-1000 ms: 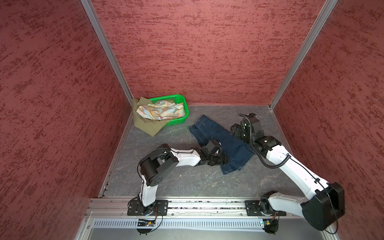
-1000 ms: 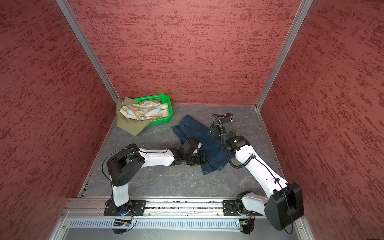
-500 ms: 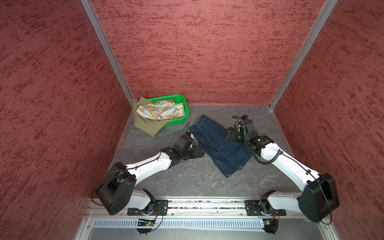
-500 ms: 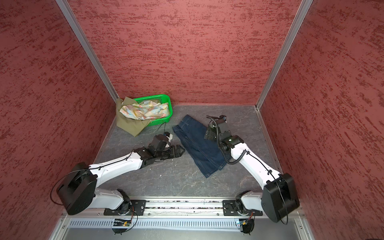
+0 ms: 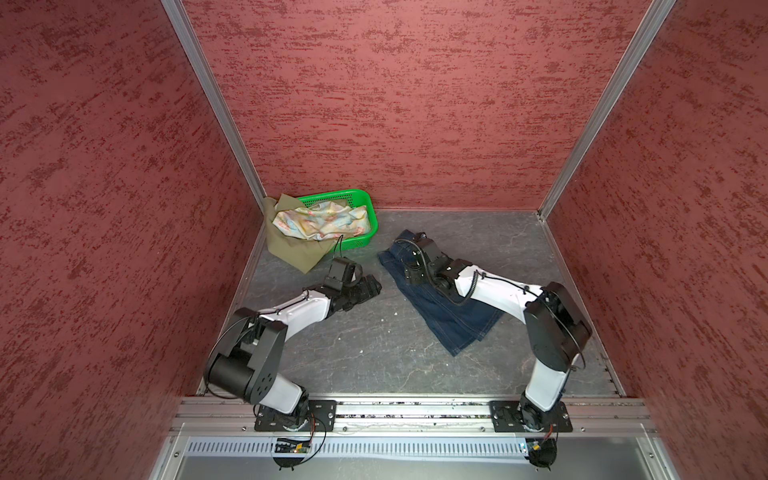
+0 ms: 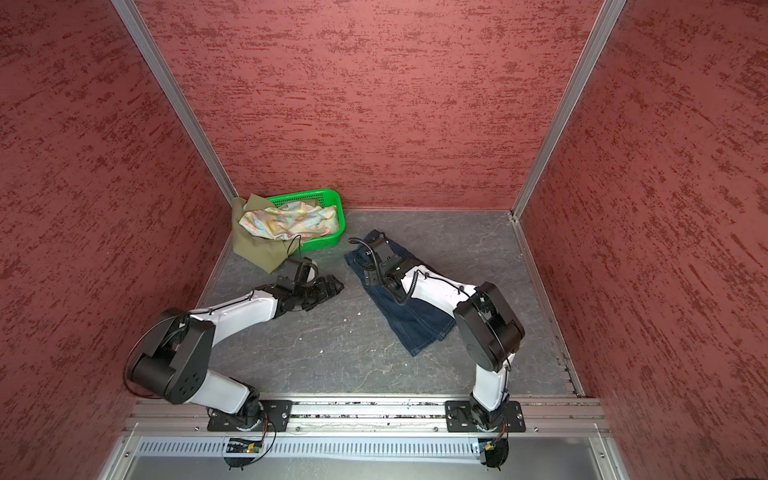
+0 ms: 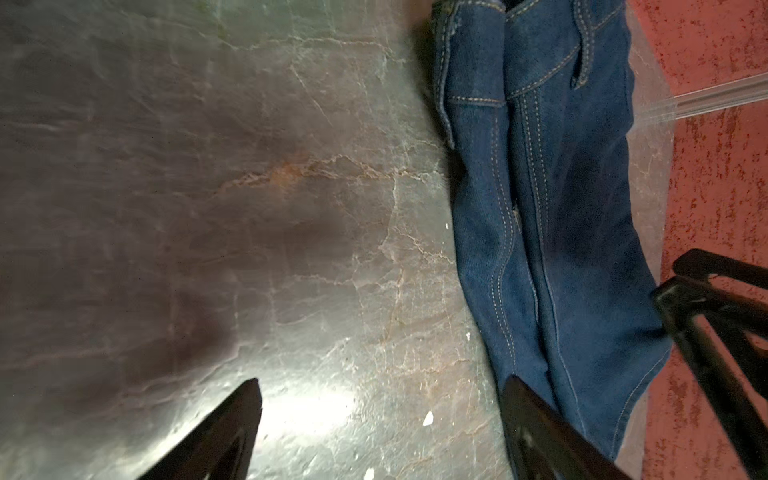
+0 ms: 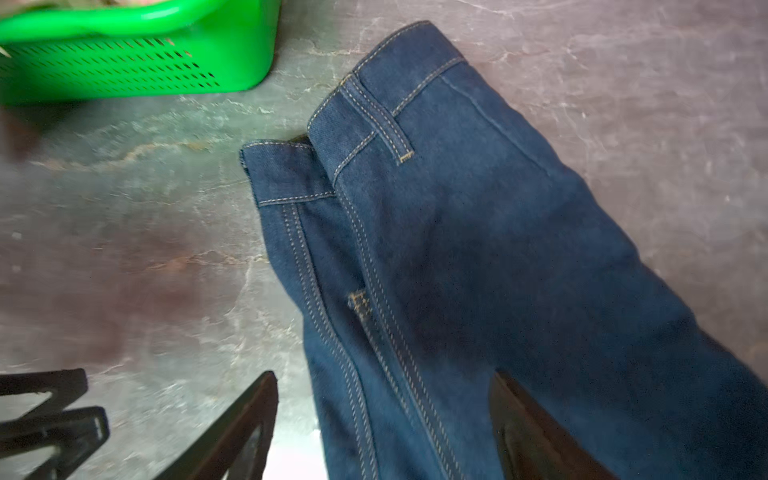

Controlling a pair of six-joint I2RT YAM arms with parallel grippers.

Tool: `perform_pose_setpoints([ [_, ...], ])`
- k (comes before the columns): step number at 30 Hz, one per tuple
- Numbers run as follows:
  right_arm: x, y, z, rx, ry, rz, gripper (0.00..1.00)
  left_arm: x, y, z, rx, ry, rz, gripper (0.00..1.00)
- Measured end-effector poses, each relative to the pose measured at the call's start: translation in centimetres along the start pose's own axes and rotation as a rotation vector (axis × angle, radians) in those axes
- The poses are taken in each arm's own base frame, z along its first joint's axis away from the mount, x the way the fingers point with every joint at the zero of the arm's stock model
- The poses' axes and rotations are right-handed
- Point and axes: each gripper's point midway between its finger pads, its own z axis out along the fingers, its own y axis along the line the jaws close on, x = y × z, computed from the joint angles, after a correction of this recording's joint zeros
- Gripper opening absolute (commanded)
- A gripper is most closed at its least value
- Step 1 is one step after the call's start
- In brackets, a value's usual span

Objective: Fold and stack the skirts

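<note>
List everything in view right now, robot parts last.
denim skirt: 1, dark blue, flat on the table right of centre, looks folded lengthwise
floral skirt: 1, pale pastel, bunched in the basket
olive-green skirt: 1, olive, under the floral skirt, spilling from the basket onto the table
basket: 1, green perforated plastic, far left corner
table: 1, grey marbled
white specks: a few, mid-table
walls: 3, red textured, around the table
rail: 1, aluminium, front edge
left gripper: 1, black, open, over bare table beside the denim skirt
right gripper: 1, black, open, above the denim skirt near its waistband
</note>
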Motion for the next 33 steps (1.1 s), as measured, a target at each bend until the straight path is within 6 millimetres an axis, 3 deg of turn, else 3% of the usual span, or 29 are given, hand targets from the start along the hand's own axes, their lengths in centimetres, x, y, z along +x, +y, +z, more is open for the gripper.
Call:
perform_pose_setpoints([
  [10, 0.7, -0.1, 4.9, 0.058, 0.001, -0.177, 0.66, -2.1, -1.8, 3.6, 0.062, -0.015, -0.081, 0.82],
  [14, 1.1, 0.2, 6.3, 0.057, 0.002, -0.207, 0.64, -2.5, -1.9, 5.1, 0.052, -0.027, -0.119, 0.77],
  [17, 1.1, 0.3, 7.3, 0.062, -0.005, -0.215, 0.58, -3.2, -2.5, 6.1, 0.061, -0.042, -0.139, 0.69],
  [19, 1.0, 0.2, 8.0, 0.076, -0.011, -0.217, 0.49, -3.8, -3.0, 7.0, 0.068, -0.057, -0.147, 0.62],
  [22, 1.0, 0.0, 8.9, 0.095, -0.023, -0.214, 0.29, -4.4, -3.0, 7.9, 0.064, -0.074, -0.165, 0.38],
  [27, 0.6, -0.7, 9.3, 0.109, -0.034, -0.18, 0.0, -4.8, -2.9, 9.4, 0.054, -0.073, -0.187, 0.09],
  [29, 0.4, -0.8, 9.3, 0.104, -0.037, -0.165, 0.0, -4.9, -2.9, 9.7, 0.054, -0.071, -0.19, 0.0],
  [33, -0.3, -0.6, 8.6, 0.08, -0.042, -0.151, 0.0, -4.9, -2.9, 9.8, 0.052, -0.07, -0.179, 0.0],
])
